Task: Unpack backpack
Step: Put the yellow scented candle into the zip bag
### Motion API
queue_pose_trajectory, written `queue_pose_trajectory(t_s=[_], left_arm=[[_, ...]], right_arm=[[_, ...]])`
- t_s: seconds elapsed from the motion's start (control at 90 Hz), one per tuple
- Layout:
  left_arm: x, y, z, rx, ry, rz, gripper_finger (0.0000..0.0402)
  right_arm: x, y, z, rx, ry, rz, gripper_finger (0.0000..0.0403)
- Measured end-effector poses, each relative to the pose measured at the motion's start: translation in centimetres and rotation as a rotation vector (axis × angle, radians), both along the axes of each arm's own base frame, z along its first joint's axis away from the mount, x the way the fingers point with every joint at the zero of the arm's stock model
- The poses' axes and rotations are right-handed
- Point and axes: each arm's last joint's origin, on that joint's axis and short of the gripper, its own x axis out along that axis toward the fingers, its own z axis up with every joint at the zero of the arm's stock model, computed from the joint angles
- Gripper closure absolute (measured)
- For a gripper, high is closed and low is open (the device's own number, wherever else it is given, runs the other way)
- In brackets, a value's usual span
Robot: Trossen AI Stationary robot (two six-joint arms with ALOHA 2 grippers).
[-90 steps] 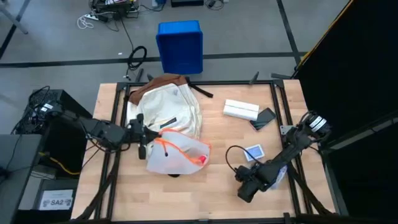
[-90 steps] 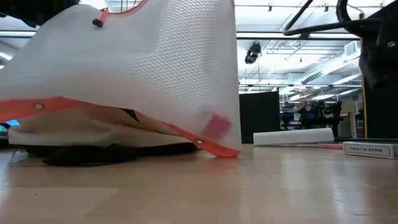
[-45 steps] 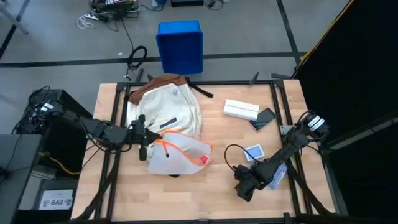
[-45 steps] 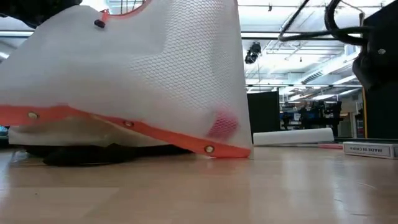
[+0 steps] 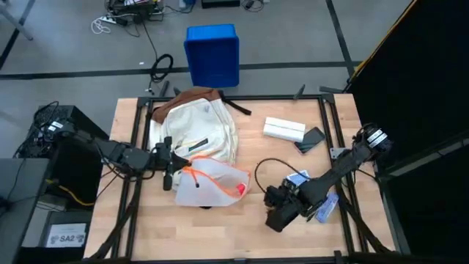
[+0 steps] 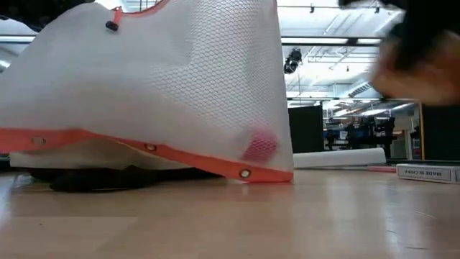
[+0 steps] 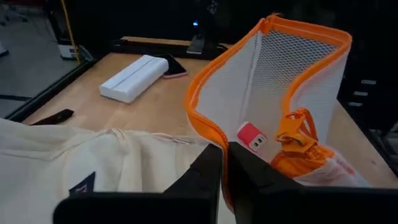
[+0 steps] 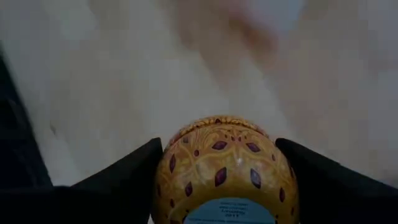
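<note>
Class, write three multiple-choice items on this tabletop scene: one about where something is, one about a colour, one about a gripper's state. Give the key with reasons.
1. Where does the white box lie?
A. On the backpack
B. On the bare table, beside the dark phone
C. Inside the mesh pouch

2. What colour is the trim of the mesh pouch?
A. Orange
B. Green
C. Black

3. What is the right gripper doing?
A. Hanging open and empty
B. Pinching a backpack strap
C. Gripping a patterned golden round tin

Key:
1 B: the high view shows the box on the wood next to the dark phone, clear of the backpack.
2 A: the left wrist view shows an orange edge all round the pouch, which the left gripper pinches.
3 C: the right wrist view shows the patterned tin between its fingers.
</note>
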Motion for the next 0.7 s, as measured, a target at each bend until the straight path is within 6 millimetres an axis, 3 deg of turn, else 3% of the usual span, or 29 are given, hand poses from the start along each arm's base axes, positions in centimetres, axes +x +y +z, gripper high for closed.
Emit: queue_pose_trajectory(t_s=[0.333,0.511,0.7], left_arm=[[0.2,-0.1,-0.1,-0.003,0.012,-0.025,0.0402],[0.6,-0.4,-0.3,-0.006,0.018,-0.040,0.0402],[1.0,-0.6,-0.3,-0.011,0.006,-0.042,0.0402]], right_arm=[[3.1,-3.4,8.4,-0.167,-0.477,0.123,0.0141],[5.6,-6.3,10.3,-0.188,-0.654,0.221,0.0141],[8.3,-9.3,10.3,-0.106,-0.771,0.309,0.0141]])
